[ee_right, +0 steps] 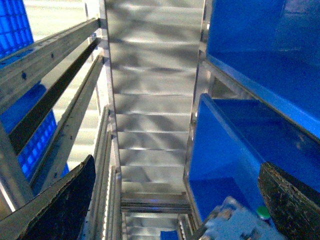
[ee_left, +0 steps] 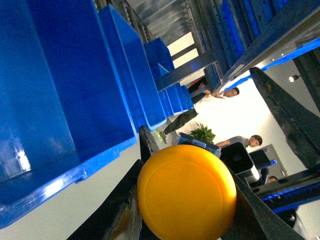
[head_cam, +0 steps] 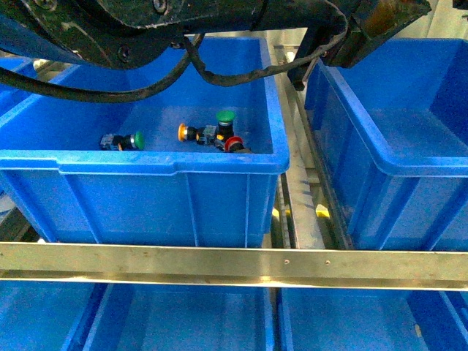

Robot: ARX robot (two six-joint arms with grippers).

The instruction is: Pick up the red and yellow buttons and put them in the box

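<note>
My left gripper (ee_left: pixel 186 205) is shut on the yellow button (ee_left: pixel 186 192). Its round glossy cap fills the gap between the dark fingers (ee_left: pixel 112 215) and faces the camera. A red button (head_cam: pixel 234 144) lies in the blue box (head_cam: pixel 146 162) at the middle of the front view. The same box holds two green-capped buttons (head_cam: pixel 225 117) (head_cam: pixel 136 140) and an orange-capped one (head_cam: pixel 183 132). My right gripper (ee_right: pixel 175 205) is open, its fingers (ee_right: pixel 60 200) wide apart over the rack. A blurred pale button body (ee_right: pixel 235 222) and a small green cap (ee_right: pixel 263 213) show near one finger.
A second blue box (head_cam: pixel 380 146) stands to the right, no buttons showing in it. A metal rail (head_cam: pixel 234 265) crosses in front, with more blue bins (head_cam: pixel 183 322) below. Dark arm links and a cable (head_cam: pixel 146 91) hang over the boxes. People stand far off in the left wrist view.
</note>
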